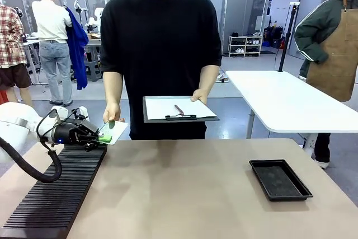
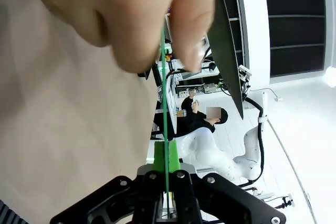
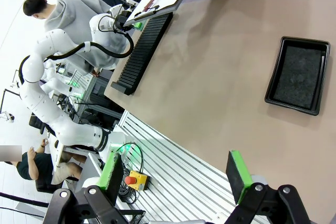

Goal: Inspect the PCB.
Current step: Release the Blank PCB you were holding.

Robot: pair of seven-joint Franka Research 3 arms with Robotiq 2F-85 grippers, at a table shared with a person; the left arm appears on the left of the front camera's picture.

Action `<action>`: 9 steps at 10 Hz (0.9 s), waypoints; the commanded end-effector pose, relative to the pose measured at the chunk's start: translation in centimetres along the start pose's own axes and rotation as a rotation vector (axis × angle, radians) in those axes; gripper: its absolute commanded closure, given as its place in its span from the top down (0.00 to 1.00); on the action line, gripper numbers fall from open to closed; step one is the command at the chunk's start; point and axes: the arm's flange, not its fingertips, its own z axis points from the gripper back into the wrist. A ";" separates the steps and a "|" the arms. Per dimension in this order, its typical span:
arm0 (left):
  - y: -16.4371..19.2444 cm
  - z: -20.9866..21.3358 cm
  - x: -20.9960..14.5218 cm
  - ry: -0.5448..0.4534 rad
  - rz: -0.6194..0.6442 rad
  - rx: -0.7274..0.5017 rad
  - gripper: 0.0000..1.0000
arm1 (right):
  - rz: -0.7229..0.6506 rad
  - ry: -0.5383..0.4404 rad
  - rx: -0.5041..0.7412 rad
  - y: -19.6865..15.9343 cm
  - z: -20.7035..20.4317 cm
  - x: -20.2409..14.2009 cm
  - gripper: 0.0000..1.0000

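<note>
Beige worktop [image 1: 184, 194] runs across the front view, with a black ribbed rack [image 1: 56, 194] along its left side and a shallow black tray [image 1: 279, 180] lying empty at its right. At the far edge stands a person in a black shirt, one hand carrying a grey clipboard [image 1: 162, 107] with white paper and a pen under its clip. The left pincer [image 1: 102, 136] reaches over the far end of the rack and is clamped on the near edge of the PCB [image 1: 113, 132], holding it in the air, tilted. The person's other hand [image 1: 112, 113] pinches the board's far edge. In the left wrist view the board appears edge-on as a thin green line between the green pads [image 2: 160, 157]. The right pincer [image 3: 176, 174] hangs above the worktop near the robot's side, jaws wide and holding nothing.
</note>
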 end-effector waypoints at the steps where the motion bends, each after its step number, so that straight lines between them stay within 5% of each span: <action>1: 0.0 -0.1 0.1 -0.017 0.004 0.006 0.00 | 0.009 -0.006 0.011 0.0 0.1 -0.1 1.00; 9: 0.0 -0.1 0.1 -0.017 0.004 0.006 0.00 | 0.009 -0.006 0.011 0.0 0.1 -0.1 1.00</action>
